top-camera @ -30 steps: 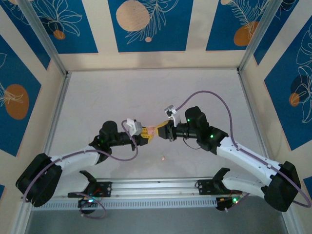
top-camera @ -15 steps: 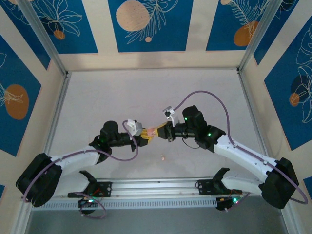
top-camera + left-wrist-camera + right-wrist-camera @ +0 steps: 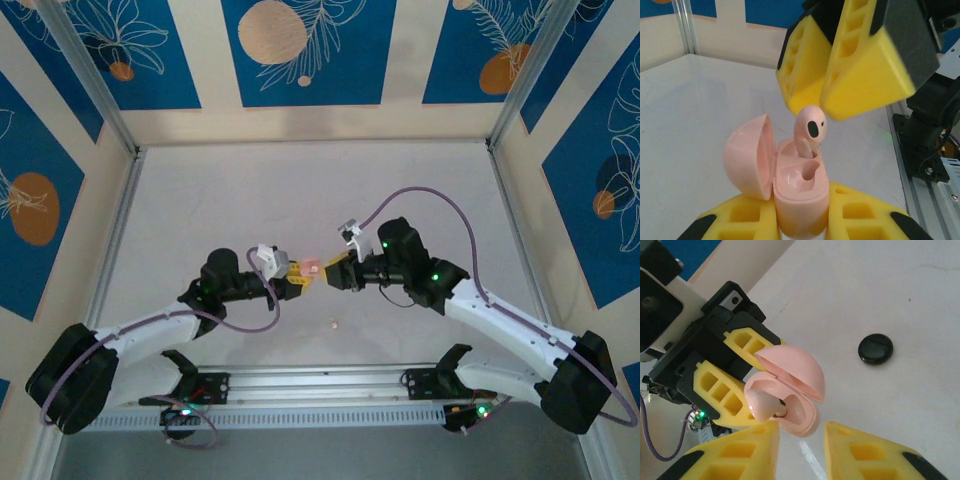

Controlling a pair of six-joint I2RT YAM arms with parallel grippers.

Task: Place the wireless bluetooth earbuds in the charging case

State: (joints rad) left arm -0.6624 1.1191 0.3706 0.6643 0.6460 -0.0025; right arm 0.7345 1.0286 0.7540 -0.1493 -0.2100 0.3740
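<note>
**Right hand drew back from the case, its jaws parted over the bud**

Between the earlier top view and this one, the right hand (image 3: 332, 272) had backed a little away from the left hand (image 3: 296, 281), so the pink case showed between them.

A pale pink earbud (image 3: 810, 127) stood stem-down in one well of the charging case (image 3: 799, 197), its rounded head still well above the rim and leaning to one side. It was only partly seated. The second well beside it held nothing. The case's domed lid (image 3: 796, 369) was hinged fully open.

The left hand (image 3: 800, 222) gripped the lower body of the case between its yellow pads and held it up off the tabletop (image 3: 250, 200).

The right hand (image 3: 802, 450) hovered just over the earbud (image 3: 762, 405) with a narrow gap between its fingers and nothing between them. I could not tell whether a fingertip still brushed the bud's head.

A second small pale bud (image 3: 334, 322) lay loose on the tabletop, near the hands on the side of the arm bases. A black round disc (image 3: 875, 349) lay flat further off.
</note>
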